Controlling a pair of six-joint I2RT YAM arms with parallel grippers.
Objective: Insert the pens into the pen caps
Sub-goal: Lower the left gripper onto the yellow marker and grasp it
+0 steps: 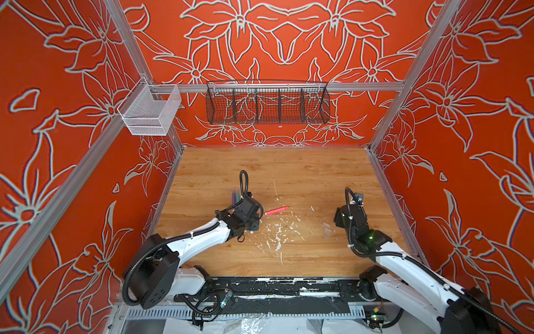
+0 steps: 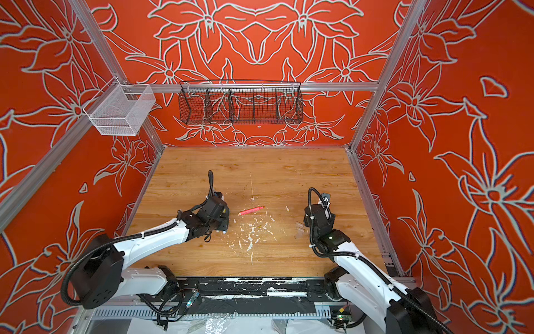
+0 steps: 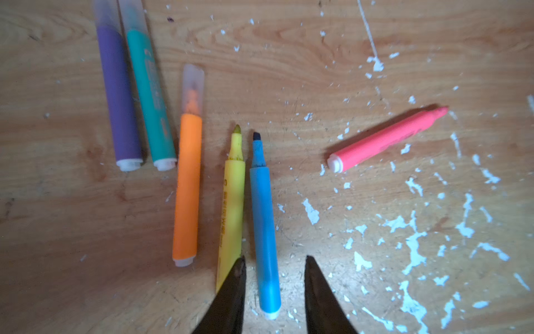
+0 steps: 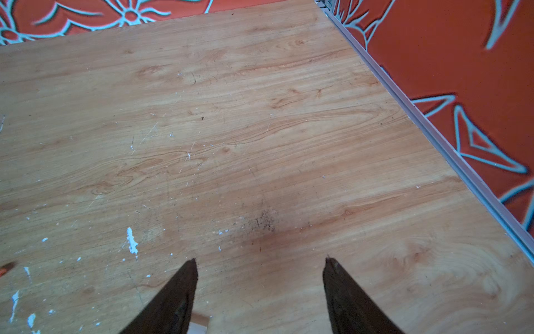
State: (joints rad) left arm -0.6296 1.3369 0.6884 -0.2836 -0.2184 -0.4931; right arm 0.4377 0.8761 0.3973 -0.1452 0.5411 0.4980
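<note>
Furthest left, side by side and close: slim purple plastic marker pen [image 3: 120, 95] and slim teal-green marker pen [image 3: 151, 98], both wearing frosted clear caps [image 3: 105, 13]. Next, just beside them, slim orange marker pen [image 3: 187, 185], capped too. Then slim yellow marker pen [image 3: 232, 202] and slim blue marker pen [image 3: 263, 219], side by side, tips bare. Left gripper [image 3: 275, 257] released, jaws apart and straddling the blue pen near its white-plugged end without pinching it, with one finger [image 3: 235, 283] overlapping the yellow pen's rear.

Further right, alone among white paint flecks [image 3: 413, 245] on the wooden tabletop [image 4: 260, 115], slim pink-red marker pen [image 1: 276, 210], bare-tipped. Further right again, faint loose clear plastic cap tubes [image 1: 326, 228], number hard to tell, just beside the right arm. Right gripper [image 4: 261, 258] spread wide over bare wood, holding nothing.

Seemingly three capped, three to go. Likely trouble:
- Closing here and trapping yellow together with blue, because of that crowding finger.
- Gripping so near the plug and letting the tip swing, spoiling alignment with a narrow cap mouth.
- Nudging a near-invisible cap, light and round enough to roll away.
</note>
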